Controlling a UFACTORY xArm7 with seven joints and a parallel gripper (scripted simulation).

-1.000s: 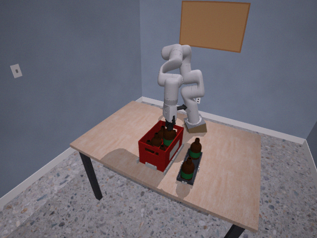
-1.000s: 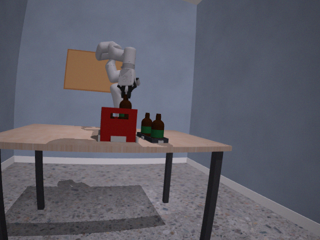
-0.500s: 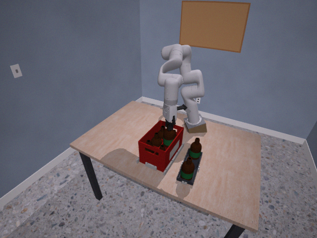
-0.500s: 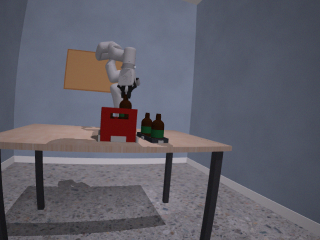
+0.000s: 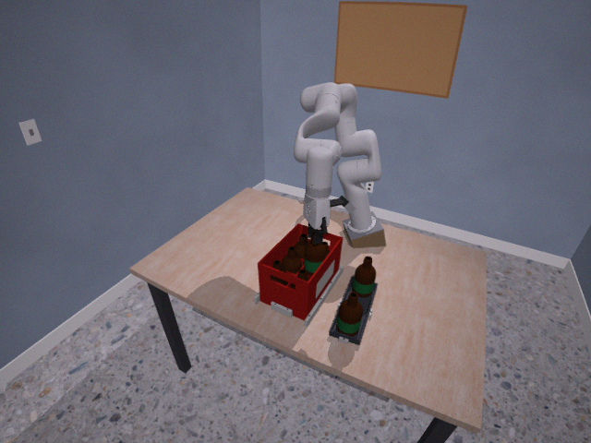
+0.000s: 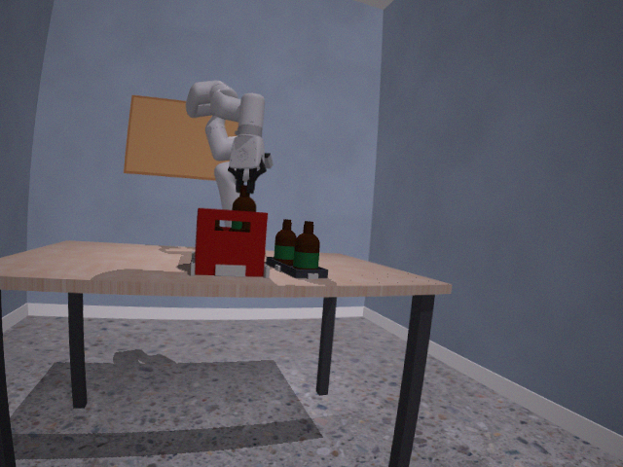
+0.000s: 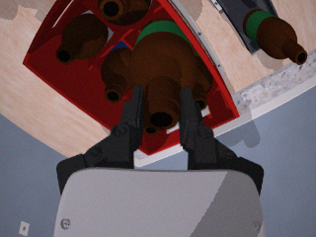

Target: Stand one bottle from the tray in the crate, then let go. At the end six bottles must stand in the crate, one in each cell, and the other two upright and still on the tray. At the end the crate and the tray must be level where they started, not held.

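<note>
My gripper (image 5: pixel 317 233) (image 6: pixel 243 189) (image 7: pixel 161 99) is shut on the neck of a brown bottle with a green label (image 5: pixel 316 256) (image 6: pixel 243 204) (image 7: pixel 165 59). The bottle hangs upright, partly sunk into a far cell of the red crate (image 5: pixel 286 291) (image 6: pixel 231 248) (image 7: pixel 46 59), its shoulders above the rim. Several other brown bottles (image 5: pixel 291 261) (image 7: pixel 121 0) stand in the crate's cells. Two more bottles, one (image 5: pixel 365 278) at the far end and one (image 5: pixel 349 315) (image 6: pixel 306 247) at the near end, stand upright on the dark tray (image 5: pixel 365 317) (image 6: pixel 302 272) right of the crate.
The crate and tray sit on a wooden table (image 5: pixel 429 309) (image 6: pixel 100 261). The arm's base (image 5: pixel 365 233) stands just behind the crate. A cork board (image 5: pixel 398 47) hangs on the back wall.
</note>
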